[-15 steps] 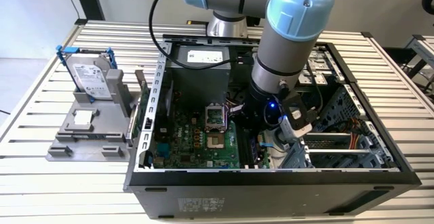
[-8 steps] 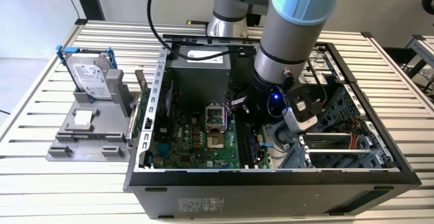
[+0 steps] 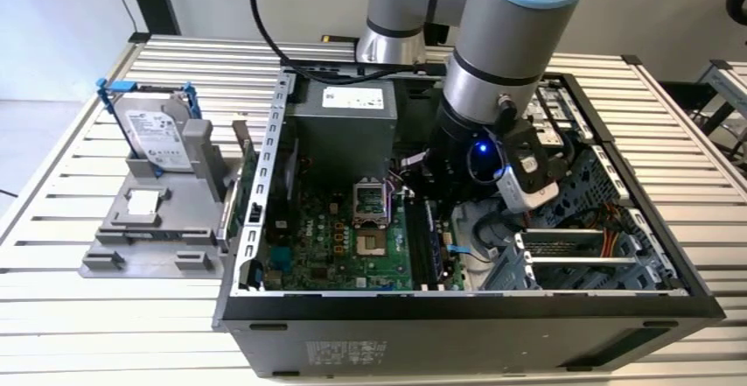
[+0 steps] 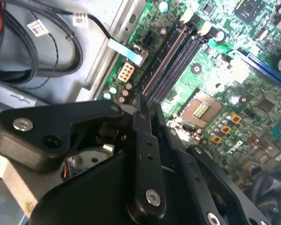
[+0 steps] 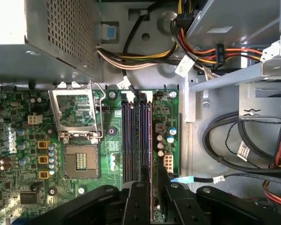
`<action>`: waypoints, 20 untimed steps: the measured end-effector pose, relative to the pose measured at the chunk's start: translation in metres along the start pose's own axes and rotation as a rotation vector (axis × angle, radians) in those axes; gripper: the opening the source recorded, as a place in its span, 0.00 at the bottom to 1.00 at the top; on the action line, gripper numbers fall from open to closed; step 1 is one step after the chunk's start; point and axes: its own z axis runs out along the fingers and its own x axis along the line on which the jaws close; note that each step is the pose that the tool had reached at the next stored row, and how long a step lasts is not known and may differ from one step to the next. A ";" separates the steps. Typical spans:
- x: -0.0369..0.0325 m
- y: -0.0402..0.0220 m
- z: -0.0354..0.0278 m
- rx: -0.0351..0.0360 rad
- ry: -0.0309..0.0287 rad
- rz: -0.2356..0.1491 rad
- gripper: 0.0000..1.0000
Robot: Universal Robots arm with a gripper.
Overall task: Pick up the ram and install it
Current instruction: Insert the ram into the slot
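Inside the open computer case my gripper hangs low over the memory slots of the green motherboard. Its black fingers stand close together on a thin edge, the ram, seen edge-on. The ram lies along the outermost slot, the one beside the capacitors and the case's metal wall. In the second wrist view the same thin reddish edge of the ram runs away from the gripper along that slot. Whether the ram is fully seated I cannot tell.
An open CPU socket sits beside the slots. The grey power supply and cable bundles crowd the case around the arm. Outside, at the exterior view's left, a hard drive in a blue frame stands on a grey fixture.
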 end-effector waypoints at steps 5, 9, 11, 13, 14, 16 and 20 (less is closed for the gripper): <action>0.0001 0.0000 -0.0012 0.0002 0.0001 0.000 0.00; 0.0001 0.0000 -0.0020 0.0002 0.0001 0.000 0.00; 0.0001 0.0000 -0.0024 0.0002 0.0000 0.000 0.00; 0.0001 0.0000 -0.0029 0.0002 0.0001 0.000 0.00; 0.0001 0.0000 -0.0031 0.0002 0.0001 0.000 0.00; 0.0002 0.0000 -0.0035 0.0001 0.0001 0.000 0.00; 0.0002 -0.0003 -0.0037 -0.0113 0.0025 -0.001 0.00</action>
